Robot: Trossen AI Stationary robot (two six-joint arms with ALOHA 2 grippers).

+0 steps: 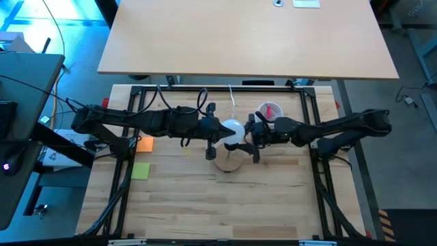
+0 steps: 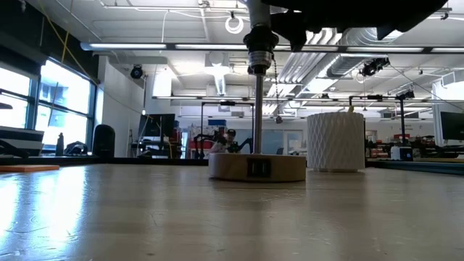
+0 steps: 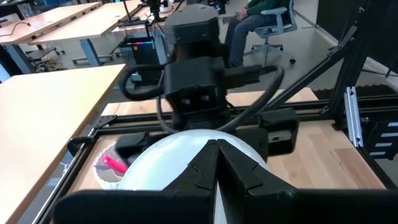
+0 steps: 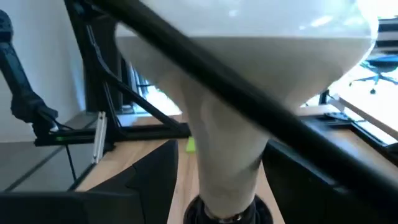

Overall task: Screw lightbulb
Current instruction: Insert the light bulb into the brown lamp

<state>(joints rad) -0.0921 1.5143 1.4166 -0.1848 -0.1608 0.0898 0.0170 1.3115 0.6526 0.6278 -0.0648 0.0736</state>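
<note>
Right up against my right wrist camera is the white matte lightbulb (image 4: 249, 81), its round globe narrowing to a neck that drops into the black socket (image 4: 227, 211) below. From above, the lightbulb sits mid-table between my two arms, directly over the round wooden base (image 1: 229, 162), and the level view across the table shows that base carrying a thin metal stem (image 2: 258, 109) up to the socket. My right gripper (image 1: 250, 139) is on the bulb with its fingers spread wide around the globe; it is not holding it yet. My left gripper (image 1: 210, 137) is pinched fully shut and sits just beside the globe on the other side, its closed fingertips (image 3: 217, 168) against or very near the white surface; which, I can't tell. Behind stands a white latticed cup (image 1: 270, 111) with pink items, well clear. I judge this to be mid-screwing: the neck is seated in the socket, but how far the thread has run is hidden. Next I need the right gripper closed on the bulb, then a turn of the right wrist about the stem's axis, kept straight so the thread doesn't cross and the base doesn't tip.
</note>
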